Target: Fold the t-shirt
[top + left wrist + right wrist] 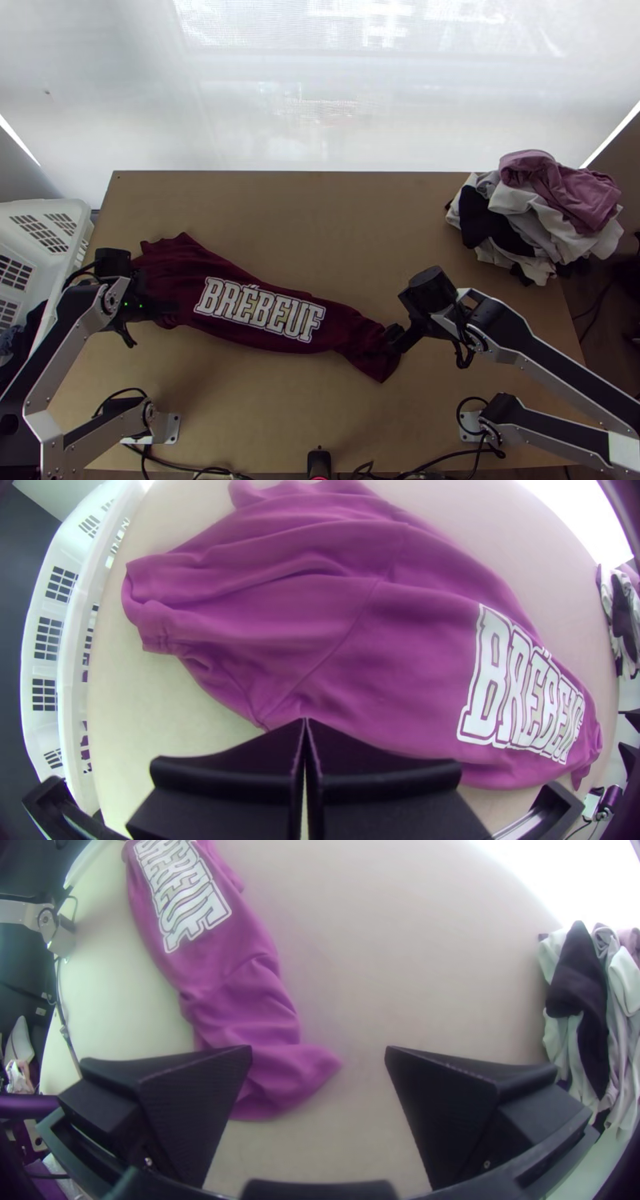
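Right now, a maroon long shirt (184, 292) lies across the wooden surface (336, 208), mostly around seven o'clock from the top view's centre. It makes a rumpled, narrow strip running from ten o'clock down to four o'clock, with big white block lettering (260, 310) upward along its middle. Its wider end is loosely gathered in soft creases; the opposite end tapers and twists a little before finishing in a flattened, pointed flap.

The left tool (164, 309) is at eight o'clock in the top view, above the wider end of the shirt. In the left wrist view its fingers are pressed together, with the tips by the cloth's edge and no fabric visibly pinched between them.

The right tool (413, 330) is between four and five o'clock, by the tapered end. Its fingers are spread well apart: in the right wrist view, one finger (173, 1100) overlaps the maroon cloth, while the other has bare surface beneath its tip. I can't tell whether the first touches the shirt.

At three o'clock, a heaped pile of clothes (532, 228) sits on the surface, with a mauve garment (572, 192) on top. A white plastic laundry basket (72, 210) stands at nine o'clock.
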Robot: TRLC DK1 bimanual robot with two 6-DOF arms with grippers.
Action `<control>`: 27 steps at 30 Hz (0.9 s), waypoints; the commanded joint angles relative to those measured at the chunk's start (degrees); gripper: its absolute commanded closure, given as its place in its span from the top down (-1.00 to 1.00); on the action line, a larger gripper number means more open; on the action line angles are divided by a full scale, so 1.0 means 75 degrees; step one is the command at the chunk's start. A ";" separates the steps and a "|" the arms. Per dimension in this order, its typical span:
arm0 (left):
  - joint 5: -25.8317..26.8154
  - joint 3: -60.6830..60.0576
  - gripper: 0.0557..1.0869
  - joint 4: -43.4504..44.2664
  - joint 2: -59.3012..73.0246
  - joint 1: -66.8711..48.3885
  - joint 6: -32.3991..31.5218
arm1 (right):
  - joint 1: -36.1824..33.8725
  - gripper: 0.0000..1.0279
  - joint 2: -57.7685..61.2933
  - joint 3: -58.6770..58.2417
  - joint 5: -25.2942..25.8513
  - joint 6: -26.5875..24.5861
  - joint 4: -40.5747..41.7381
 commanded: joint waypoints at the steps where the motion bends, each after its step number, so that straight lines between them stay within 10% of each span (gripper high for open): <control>1: -0.0103 0.0026 -0.63 -0.0038 -0.0054 0.0097 0.0029 | 0.0014 0.80 -0.0055 -0.0032 -0.0051 0.0015 0.0002; 3: -0.0103 -0.0033 -0.28 -0.0038 -0.0101 0.0097 -0.0018 | 0.0014 0.80 -0.0067 -0.0055 -0.0062 0.0015 -0.0010; 14: -0.0220 -0.0150 -0.08 0.0102 0.0286 0.0062 -0.0206 | 0.0037 0.80 -0.0090 -0.0067 -0.0179 0.0074 0.0002; 27: -0.0220 -0.0244 -0.92 0.0465 0.0579 0.0027 -0.0135 | 0.0166 0.80 -0.0102 -0.0219 -0.0262 0.0074 -0.0010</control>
